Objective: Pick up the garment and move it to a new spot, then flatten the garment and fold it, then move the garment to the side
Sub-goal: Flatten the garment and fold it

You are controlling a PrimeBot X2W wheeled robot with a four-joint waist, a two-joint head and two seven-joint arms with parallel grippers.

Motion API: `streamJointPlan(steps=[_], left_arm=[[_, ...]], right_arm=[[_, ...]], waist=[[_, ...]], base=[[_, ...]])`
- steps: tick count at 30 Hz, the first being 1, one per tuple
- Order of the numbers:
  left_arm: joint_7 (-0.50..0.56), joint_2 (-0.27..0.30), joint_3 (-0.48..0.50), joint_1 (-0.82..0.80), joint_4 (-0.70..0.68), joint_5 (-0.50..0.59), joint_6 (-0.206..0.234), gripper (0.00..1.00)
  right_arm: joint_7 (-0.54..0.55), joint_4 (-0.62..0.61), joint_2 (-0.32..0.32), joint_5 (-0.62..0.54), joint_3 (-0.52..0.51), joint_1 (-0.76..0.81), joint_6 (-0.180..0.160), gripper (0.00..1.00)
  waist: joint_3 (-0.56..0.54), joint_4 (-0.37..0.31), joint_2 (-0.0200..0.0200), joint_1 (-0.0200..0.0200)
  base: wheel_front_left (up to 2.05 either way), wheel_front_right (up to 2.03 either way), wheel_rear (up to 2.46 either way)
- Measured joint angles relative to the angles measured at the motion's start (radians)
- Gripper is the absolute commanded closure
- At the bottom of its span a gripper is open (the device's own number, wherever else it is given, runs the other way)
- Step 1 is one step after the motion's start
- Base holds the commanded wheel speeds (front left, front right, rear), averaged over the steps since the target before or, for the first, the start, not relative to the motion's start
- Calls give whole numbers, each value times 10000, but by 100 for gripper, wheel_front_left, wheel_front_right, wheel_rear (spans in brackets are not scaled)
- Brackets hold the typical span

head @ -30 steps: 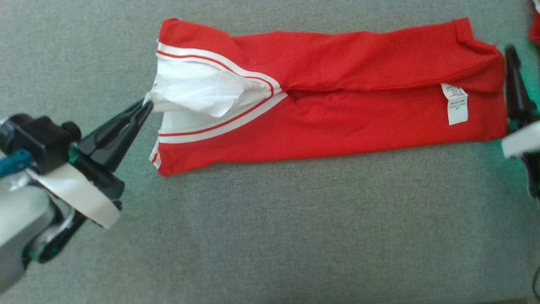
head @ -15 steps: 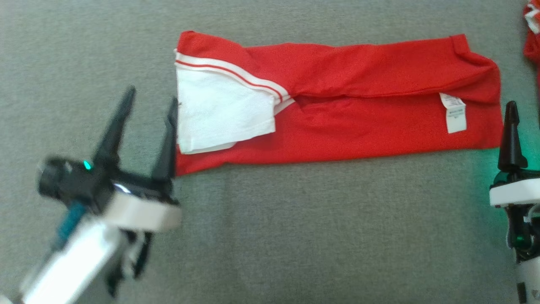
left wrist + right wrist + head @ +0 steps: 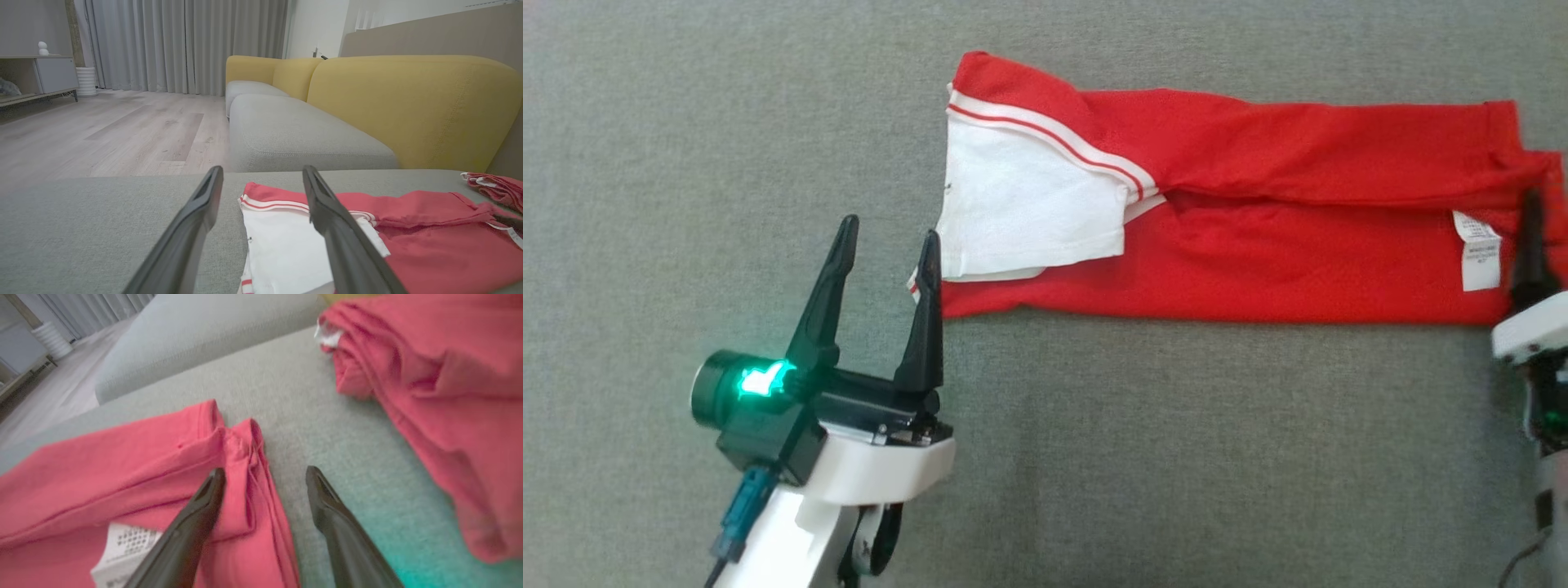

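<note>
A: Garment, position?
B: The red garment [image 3: 1258,245] is laid flat on the grey cushion [image 3: 1094,457], toward 1 o'clock in the head view. Its long axis is run from 9 to 3 o'clock.

A: Which end is pointed where?
B: The white panel [image 3: 1029,212], edged with red and white stripes, is turned to 9 o'clock. The white care label [image 3: 1476,249] is seen near the 3 o'clock end. A fold line is seen along the middle of the length.

A: Left pincer?
B: The left pincer [image 3: 889,227] is noted at 8 o'clock with its jaws spread wide and nothing held. Its fingers are pointed to 12 o'clock. One finger is placed just beside the garment's 9 o'clock corner; contact cannot be told.

A: Right pincer?
B: The right pincer [image 3: 265,469] is found at the 3 o'clock end, jaws wide apart, nothing gripped. In its wrist view one finger is seen over the hem edge and the other over bare cushion.

A: Anything else logged?
B: A second red cloth [image 3: 429,396] is heaped beyond the 3 o'clock end, apart from the garment.
</note>
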Motion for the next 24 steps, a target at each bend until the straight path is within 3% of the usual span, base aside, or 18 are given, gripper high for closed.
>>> streamJointPlan(steps=[2,3,4,5,12,17,20,24], left_arm=[[-4,-270,316,44,92,272,-364,0],[-15,-380,485,40,138,399,-516,0],[-15,-499,642,43,163,514,-658,0],[-21,-616,798,43,190,616,-809,0],[-29,-1214,1772,389,259,1310,-1756,0],[-29,-1390,2146,438,268,1639,-2203,0],[-29,-1499,2307,481,316,1795,-2410,0],[-29,-1555,2441,603,380,1879,-2592,0]], right_arm=[[382,384,58,2,50,-51,0,0],[395,408,82,2,86,-58,0,33],[451,439,79,8,102,-88,0,74],[514,437,79,54,165,-133,0,100],[228,316,65,447,677,-183,0,100],[320,-299,-635,447,267,-66,0,100],[727,-1080,-1053,537,2,-76,0,100],[1494,-2685,-947,830,309,-168,0,100]], waist=[[46,66,0,0],[65,85,0,0],[78,93,0,0],[84,89,0,0],[11,-240,0,1],[-83,-593,0,1],[-136,-798,0,1],[-198,-993,0,0]], base=[[0,0,0],[0,0,0],[0,0,0],[0,0,0],[0,0,0],[0,0,0],[0,0,0],[0,0,0]])
